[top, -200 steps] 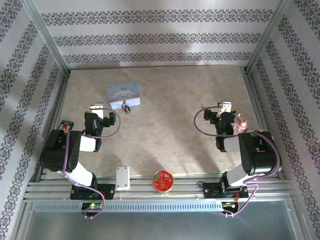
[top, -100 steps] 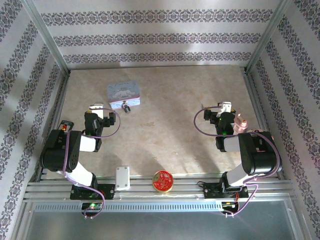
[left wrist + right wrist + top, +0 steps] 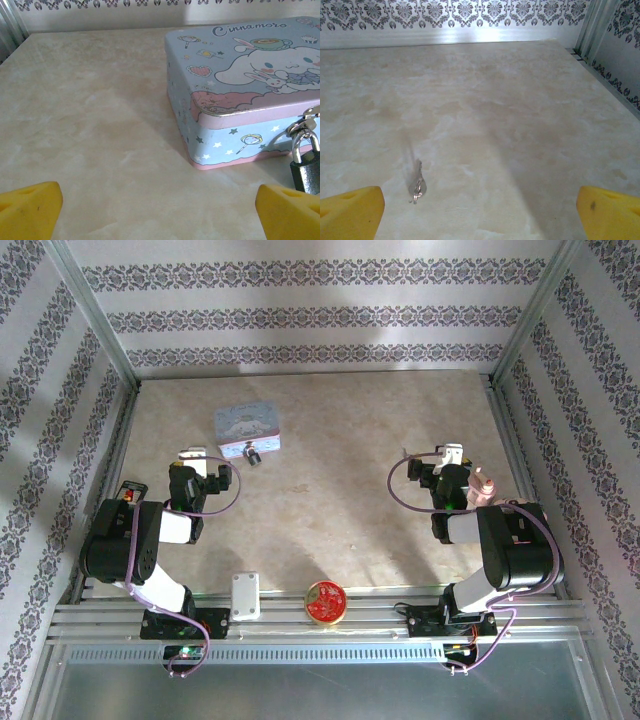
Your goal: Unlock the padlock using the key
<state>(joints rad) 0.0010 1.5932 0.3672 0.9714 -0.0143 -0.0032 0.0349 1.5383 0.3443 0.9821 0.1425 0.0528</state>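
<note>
Both arms rest low at the near side of the pale marble-pattern table (image 3: 90, 125), and nothing is taken yet. The left gripper (image 3: 160, 212) has its yellow foam fingertips (image 3: 30, 210) far apart, with only bare table between them. The right gripper (image 3: 480, 212) is spread open in the same way and holds nothing.

The small dark grey metal padlock (image 3: 306, 167) is at the front side of the pale blue rectangular cartoon tin (image 3: 240, 75), on the left half of the table. Its thin shackle passes through the tin's metal hasp. It is just ahead of the left gripper, a little to its right. The small silver key (image 3: 417, 186) lies flat on the table on the right half, just in front of the right gripper and toward its left fingertip, well apart from the padlock.

I think the first risk is the key itself. It is thin and lies flat, so the thick foam pads may close over it and only push it along the smooth surface. The second risk is the padlock: it hangs loosely on the hasp and the tin looks light, so pressing the key in may swing the padlock or push the tin away unless the left gripper steadies it. I cannot see where the keyhole faces.
</note>
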